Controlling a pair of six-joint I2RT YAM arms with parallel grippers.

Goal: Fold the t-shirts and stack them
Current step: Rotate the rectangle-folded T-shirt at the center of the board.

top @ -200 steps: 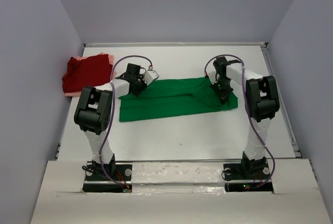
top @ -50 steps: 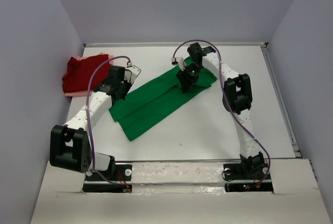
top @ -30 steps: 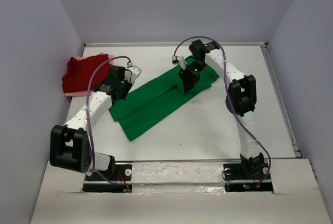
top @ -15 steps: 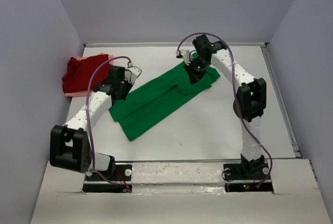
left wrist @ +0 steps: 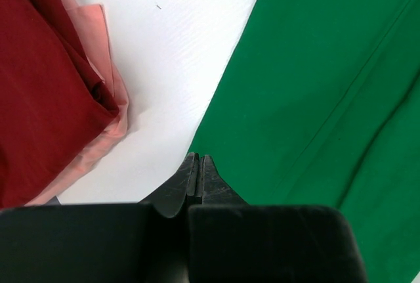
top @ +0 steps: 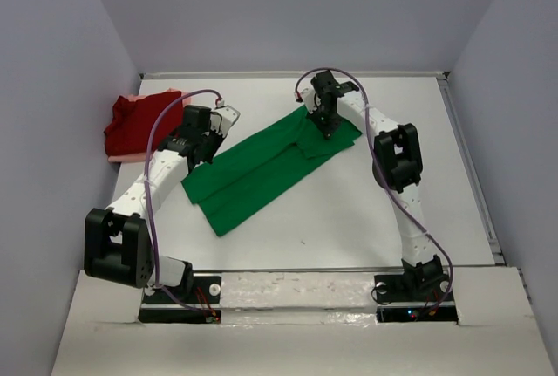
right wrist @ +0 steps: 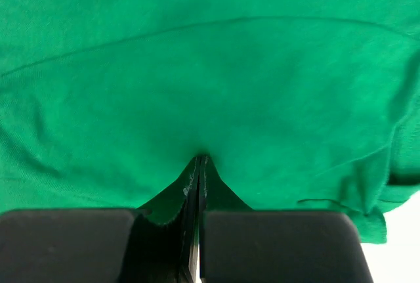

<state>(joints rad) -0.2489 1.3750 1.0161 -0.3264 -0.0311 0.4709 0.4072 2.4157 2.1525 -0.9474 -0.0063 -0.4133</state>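
The bright green t-shirt (top: 261,171) lies folded in a long strip, slanting from near left to far right. My left gripper (top: 207,154) is shut at its left long edge; in the left wrist view the cloth edge (left wrist: 315,86) meets the closed tips (left wrist: 197,157). My right gripper (top: 329,129) is shut on the far right end, where the green cloth (right wrist: 210,66) lies smooth at its tips (right wrist: 200,158). The dark red t-shirt (top: 139,123) (left wrist: 39,99) lies folded on the pale pink t-shirt (top: 127,99) (left wrist: 92,27) at the far left.
The white table (top: 366,210) has a raised rail (top: 475,184) along its right side and grey walls on three sides. The stack at the far left lies close to my left gripper.
My right gripper has moved toward the far end of the green t-shirt and shut on it. The left gripper stayed shut and moved up; the shirt has turned to lie at a slant.
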